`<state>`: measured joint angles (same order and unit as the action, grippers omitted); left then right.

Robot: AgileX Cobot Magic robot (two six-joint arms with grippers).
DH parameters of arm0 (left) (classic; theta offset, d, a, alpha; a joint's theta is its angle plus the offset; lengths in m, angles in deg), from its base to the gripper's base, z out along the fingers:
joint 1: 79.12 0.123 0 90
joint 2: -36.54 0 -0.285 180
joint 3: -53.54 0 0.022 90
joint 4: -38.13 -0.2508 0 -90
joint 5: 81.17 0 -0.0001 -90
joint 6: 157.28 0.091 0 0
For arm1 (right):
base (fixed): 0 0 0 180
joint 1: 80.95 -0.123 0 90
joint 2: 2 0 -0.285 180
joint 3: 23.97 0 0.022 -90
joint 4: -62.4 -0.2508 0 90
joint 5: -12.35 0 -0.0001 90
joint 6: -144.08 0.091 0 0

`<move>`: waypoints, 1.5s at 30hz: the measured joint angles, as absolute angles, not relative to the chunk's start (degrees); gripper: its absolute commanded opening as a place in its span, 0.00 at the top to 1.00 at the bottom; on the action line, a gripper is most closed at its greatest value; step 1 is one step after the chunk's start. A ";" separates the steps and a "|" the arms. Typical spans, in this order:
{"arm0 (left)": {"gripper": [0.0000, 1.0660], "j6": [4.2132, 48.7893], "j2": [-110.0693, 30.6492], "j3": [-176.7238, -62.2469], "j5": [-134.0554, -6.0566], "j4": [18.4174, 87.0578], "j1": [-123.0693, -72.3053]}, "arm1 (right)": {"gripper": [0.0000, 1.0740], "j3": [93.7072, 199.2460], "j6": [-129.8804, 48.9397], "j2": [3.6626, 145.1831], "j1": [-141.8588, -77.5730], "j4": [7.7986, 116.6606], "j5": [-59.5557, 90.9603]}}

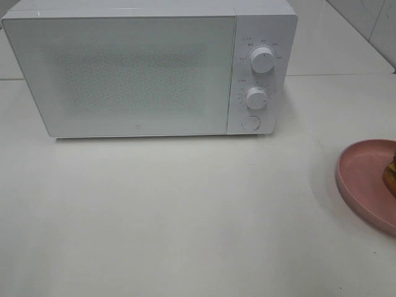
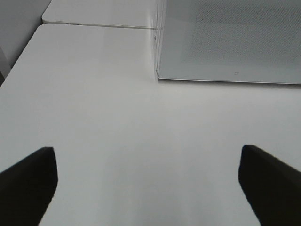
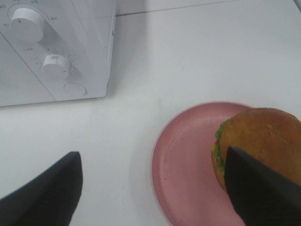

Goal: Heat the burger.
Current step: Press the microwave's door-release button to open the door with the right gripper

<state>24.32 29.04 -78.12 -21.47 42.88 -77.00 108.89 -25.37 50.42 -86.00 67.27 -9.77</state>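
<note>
Golden domed burger (image 3: 263, 136) on round pink plate (image 3: 183, 162) — left pincer (image 2: 146, 155), right pincer (image 3: 153, 155) spread.

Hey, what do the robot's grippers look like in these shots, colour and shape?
Only the fingertips show. The left gripper has two matte black fingers, broad and flat-faced, with blunt, angled tips. The right gripper looks the same, with two plain black fingers. No markings, cables or differently coloured pads are visible, and the high camera shows no arm at all.
</note>
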 measured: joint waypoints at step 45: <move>0.06 24.32 29.04 -78.12 -21.47 42.88 -77.00 | 0.29 95.37 -48.64 82.44 -100.38 47.73 60.36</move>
